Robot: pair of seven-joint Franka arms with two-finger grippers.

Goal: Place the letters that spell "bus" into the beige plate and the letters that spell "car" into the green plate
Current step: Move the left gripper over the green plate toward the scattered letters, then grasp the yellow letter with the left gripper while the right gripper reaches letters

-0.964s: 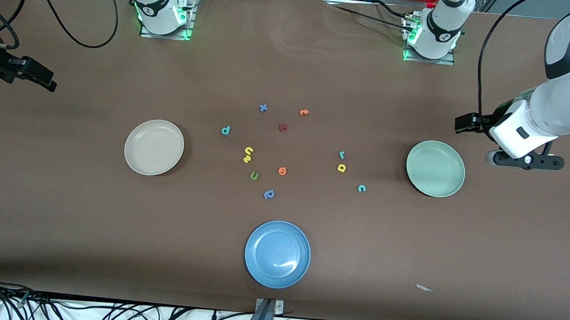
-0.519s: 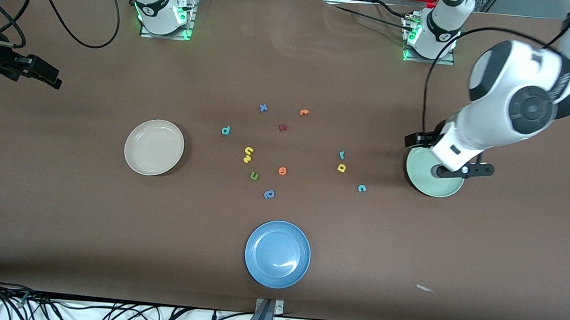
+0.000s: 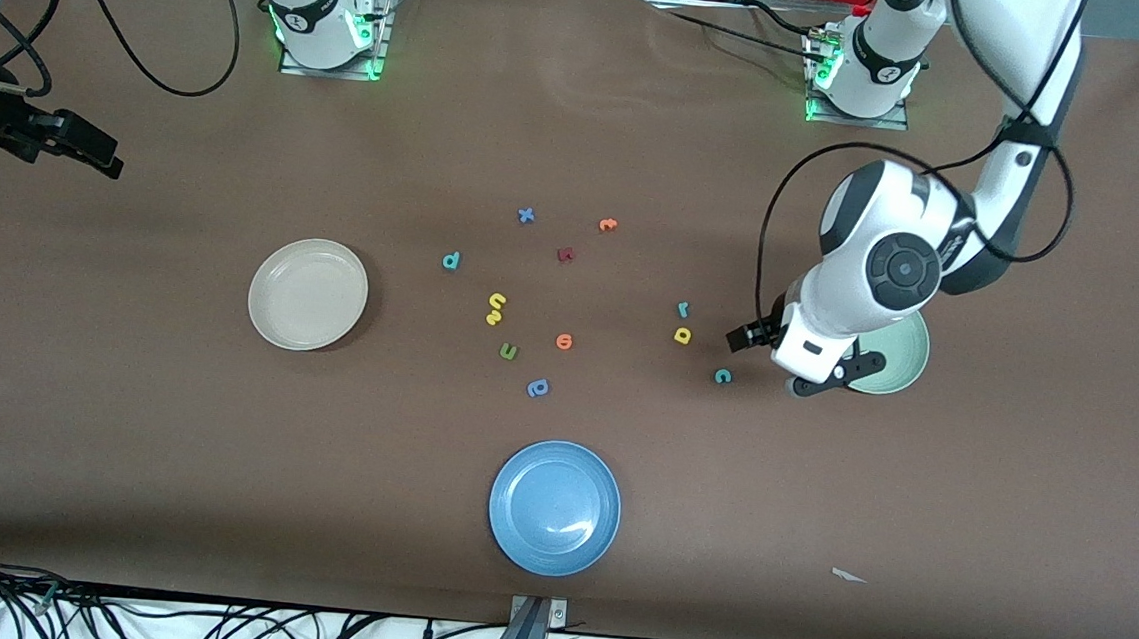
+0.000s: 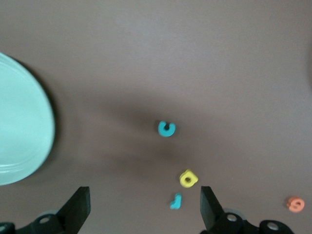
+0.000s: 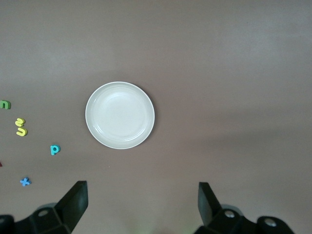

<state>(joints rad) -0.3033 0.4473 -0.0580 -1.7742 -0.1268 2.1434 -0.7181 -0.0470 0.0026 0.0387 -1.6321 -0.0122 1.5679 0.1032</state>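
Observation:
My left gripper (image 3: pixel 831 373) hangs open and empty over the table between the teal "c" (image 3: pixel 722 375) and the green plate (image 3: pixel 906 355), and its arm covers part of that plate. The left wrist view shows the open left gripper (image 4: pixel 144 212) beside the teal "c", with the yellow "a" (image 4: pixel 188 178) and the teal "r" close by. The teal "b" (image 3: pixel 450 261) and the yellow "u" and "s" (image 3: pixel 496 308) lie beside the beige plate (image 3: pixel 308 293). My right gripper (image 5: pixel 141 207) waits open, high over its end of the table.
A blue plate (image 3: pixel 554 507) sits near the front edge. Spare letters lie mid-table: green (image 3: pixel 508 352), orange (image 3: pixel 564 341), blue (image 3: pixel 538 387), a blue "x" (image 3: pixel 526 215), an orange one (image 3: pixel 607 225), a dark red one (image 3: pixel 565 254). A white scrap (image 3: pixel 847 576) lies near the front.
The left arm has swung in from its end of the table, across the green plate, and come down beside the teal "c". The right arm has stayed put.

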